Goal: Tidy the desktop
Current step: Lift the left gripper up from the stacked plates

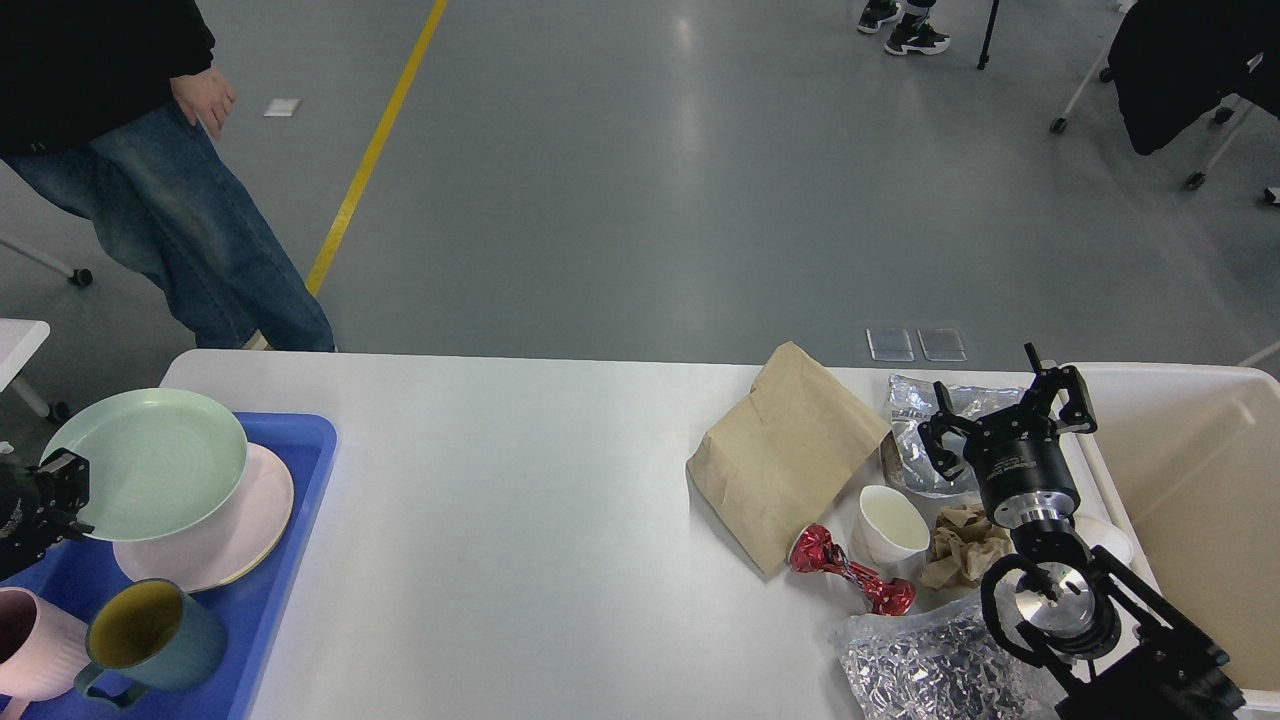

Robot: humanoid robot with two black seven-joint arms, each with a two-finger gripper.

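Observation:
The white desktop (520,480) holds a blue tray (300,440) at its left end. My left gripper (68,497) is shut on the near-left rim of a pale green plate (150,460), held tilted just above a pink plate (255,515) in the tray. My right gripper (1003,415) stands open and empty above a silver bag (910,405) at the right. Around it lie a brown paper bag (790,450), a white cup (890,525), a red wrapper (850,578), crumpled brown paper (962,555) and a crinkled foil bag (920,660).
A teal mug (150,635) and a pink mug (30,650) stand at the tray's front. A cream bin (1190,480) sits at the table's right end. A person in jeans (190,220) stands behind the far left corner.

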